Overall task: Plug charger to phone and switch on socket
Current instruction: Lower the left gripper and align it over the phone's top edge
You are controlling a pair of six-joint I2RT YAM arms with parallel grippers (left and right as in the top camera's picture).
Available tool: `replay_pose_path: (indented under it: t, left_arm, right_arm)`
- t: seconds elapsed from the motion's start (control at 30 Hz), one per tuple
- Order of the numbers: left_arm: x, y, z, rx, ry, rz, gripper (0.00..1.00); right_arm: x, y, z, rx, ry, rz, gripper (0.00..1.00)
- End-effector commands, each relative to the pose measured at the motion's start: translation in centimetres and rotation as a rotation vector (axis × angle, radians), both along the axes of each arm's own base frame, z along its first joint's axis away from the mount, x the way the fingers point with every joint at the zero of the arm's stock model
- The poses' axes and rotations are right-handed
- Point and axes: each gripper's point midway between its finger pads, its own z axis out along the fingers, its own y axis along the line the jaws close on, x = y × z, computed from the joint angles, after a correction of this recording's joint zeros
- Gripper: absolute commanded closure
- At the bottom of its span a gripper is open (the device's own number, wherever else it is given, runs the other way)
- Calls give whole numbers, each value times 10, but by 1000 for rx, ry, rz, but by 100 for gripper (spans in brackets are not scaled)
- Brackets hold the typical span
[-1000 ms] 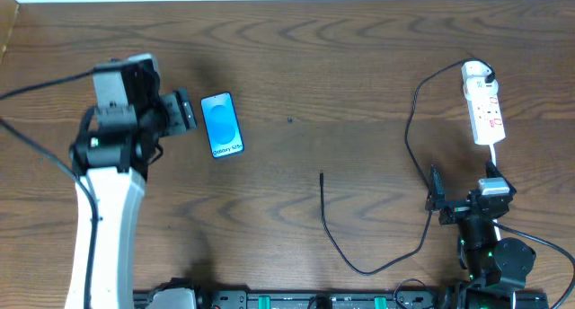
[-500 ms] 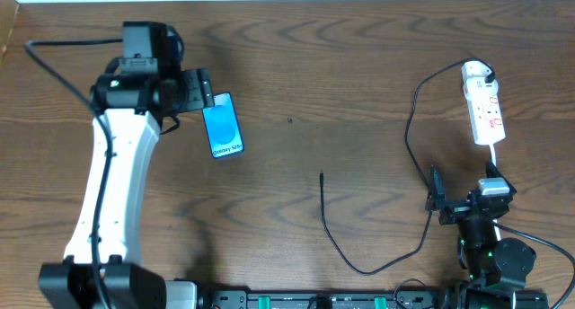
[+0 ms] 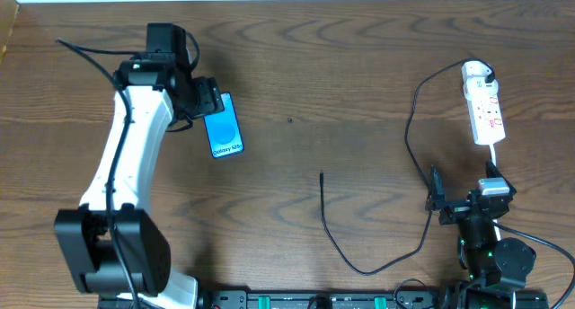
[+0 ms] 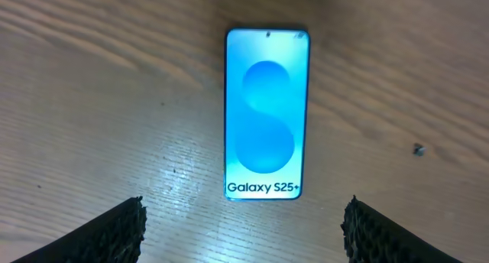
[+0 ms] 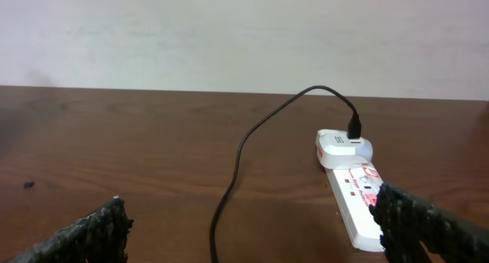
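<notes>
Now the left gripper (image 4: pixel 243 236) hovers just beside the phone (image 4: pixel 267 114), jaws spread wide and empty. Phone lies flat on tabletop (image 3: pixel 359 75), long axis pointing straight away from gripper. Left arm nearer. Since earlier: arm swung in from phone's left. Right gripper (image 5: pixel 252 232) well right of phone, open, empty.

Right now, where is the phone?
In the overhead view, the phone lies on the left side, just beside the left tool, far from the socket.
</notes>
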Motion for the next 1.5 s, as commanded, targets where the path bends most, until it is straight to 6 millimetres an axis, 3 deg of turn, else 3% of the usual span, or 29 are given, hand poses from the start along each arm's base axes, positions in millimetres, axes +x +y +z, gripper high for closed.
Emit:
replay_pose_path:
  t: [0.0,0.2,0.23,0.3,0.37,0.43,0.67,0.83,0.93,1.23,1.47]
  left_arm:
    - [3,1,2,-3,1,17,17]
    - [6,1,3,-4,-14,17,18]
    - [6,1,3,-3,-13,17,26]
    - [6,0,3,-7,-13,15,64]
    - [6,0,3,-7,-12,15,67]
    - [5,0,3,-7,-7,14,2]
    - [5,-6,13,-4,-2,-29,2]
    - [14,-17,27,6,13,-61,2]
    - [20,-22,26,31,52,-75,2]
    - [26,-24,-26,42,199,-63,2]
    - [34,-25,-48,43,222,-59,2]
  right_arm:
    - [0,1,0,-4,0,1,1]
    - [0,1,0,-4,0,1,1]
    - [0,1,0,-4,0,1,1]
    - [0,1,0,-5,-1,1,1]
    - [0,1,0,-4,0,1,1]
    - [0,1,0,-5,-1,1,1]
    - [0,1,0,-5,-1,1,1]
    - [0,1,0,-5,-1,1,1]
    - [0,1,0,-5,0,1,1]
    - [0,1,0,-4,0,1,1]
    - [0,1,0,-5,0,1,1]
